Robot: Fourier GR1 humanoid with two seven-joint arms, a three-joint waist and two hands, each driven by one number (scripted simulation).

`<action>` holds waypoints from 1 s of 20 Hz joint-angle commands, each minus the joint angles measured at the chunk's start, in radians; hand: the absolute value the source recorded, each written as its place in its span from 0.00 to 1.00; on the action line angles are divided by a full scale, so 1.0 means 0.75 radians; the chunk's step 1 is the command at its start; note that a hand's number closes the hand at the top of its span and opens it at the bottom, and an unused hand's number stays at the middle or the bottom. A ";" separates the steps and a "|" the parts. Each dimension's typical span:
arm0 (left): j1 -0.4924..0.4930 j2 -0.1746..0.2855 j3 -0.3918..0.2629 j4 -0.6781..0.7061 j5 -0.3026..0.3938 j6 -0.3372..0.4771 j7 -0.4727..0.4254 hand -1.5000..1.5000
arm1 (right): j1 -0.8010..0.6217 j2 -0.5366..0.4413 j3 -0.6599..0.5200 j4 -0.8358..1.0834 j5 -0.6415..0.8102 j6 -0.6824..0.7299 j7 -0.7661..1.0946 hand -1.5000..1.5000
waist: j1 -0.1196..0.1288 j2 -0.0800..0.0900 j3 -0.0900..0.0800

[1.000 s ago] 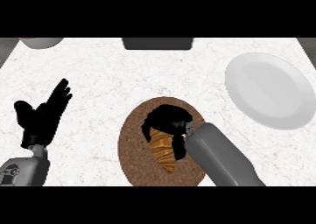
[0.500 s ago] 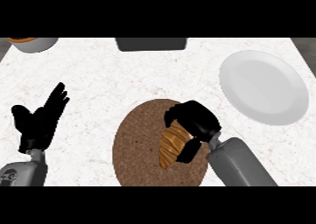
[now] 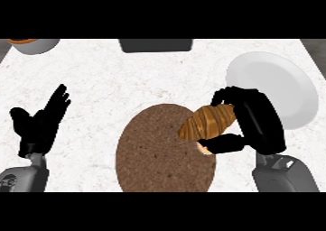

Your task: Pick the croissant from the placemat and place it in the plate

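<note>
Right hand (image 3: 258, 122) has its fingers curled round the croissant (image 3: 207, 122) (long axis tilted up-right) at the placemat (image 3: 152, 153) edge, plate (image 3: 275, 74) just beyond, upper right.

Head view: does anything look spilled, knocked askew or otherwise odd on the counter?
Nothing stands out. The croissant looks intact, held in the right hand at the right edge of the placemat. The plate sits apart at the upper right, and the left hand rests open at the left.

Kitchen (marble counter (image 3: 125, 76), plate (image 3: 275, 83))
</note>
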 commanded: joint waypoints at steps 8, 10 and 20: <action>-0.011 -0.022 -0.026 -0.079 -0.016 -0.012 0.067 0.50 | -0.029 -0.081 -0.442 -0.017 -0.299 0.050 0.076 1.00 | 0.044 0.010 0.000; 0.019 -0.013 -0.002 0.017 -0.010 -0.053 -0.057 0.50 | -0.088 -0.105 -0.515 0.242 -0.319 -0.053 -0.061 1.00 | 0.050 0.014 0.000; -0.048 -0.038 -0.021 -0.004 -0.054 -0.017 0.016 0.50 | -0.330 -0.336 -0.644 0.917 -0.258 -0.168 -0.325 1.00 | 0.067 0.020 0.001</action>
